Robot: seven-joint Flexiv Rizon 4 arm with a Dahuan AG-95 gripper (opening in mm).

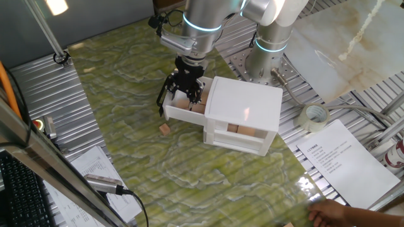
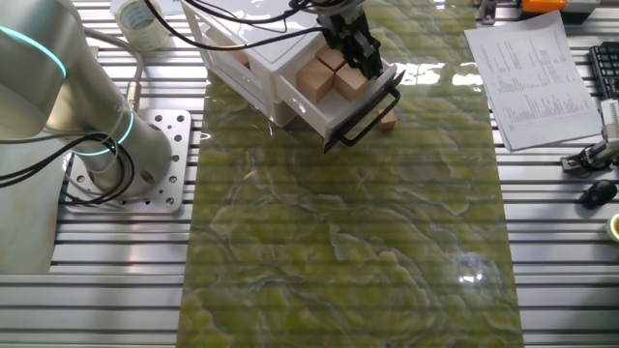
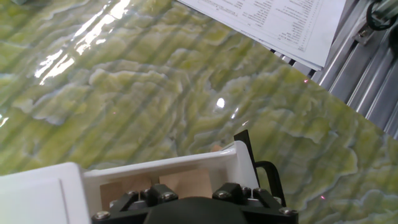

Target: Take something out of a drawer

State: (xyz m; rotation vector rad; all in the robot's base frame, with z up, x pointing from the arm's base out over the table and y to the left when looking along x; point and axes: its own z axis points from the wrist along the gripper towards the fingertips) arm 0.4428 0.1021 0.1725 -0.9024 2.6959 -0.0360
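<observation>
The white drawer (image 1: 180, 115) with its black bar handle (image 2: 365, 120) stands pulled out of the small white cabinet (image 1: 246, 101). Several light-brown wooden cubes (image 2: 317, 77) lie in it, and they also show in the hand view (image 3: 186, 183). My gripper (image 1: 189, 93) hangs above the drawer and the cubes; in the other fixed view (image 2: 363, 60) its fingers hang over them. The fingertips are hidden, so I cannot tell whether they hold a cube. One more cube (image 1: 165, 128) lies on the green mat beside the drawer front (image 2: 388, 120).
A printed sheet (image 1: 338, 157) and a tape roll (image 1: 315, 115) lie right of the cabinet. A person's hand (image 1: 334, 213) rests at the mat's near edge. The arm's base (image 2: 116, 145) stands on the slatted metal table behind the cabinet.
</observation>
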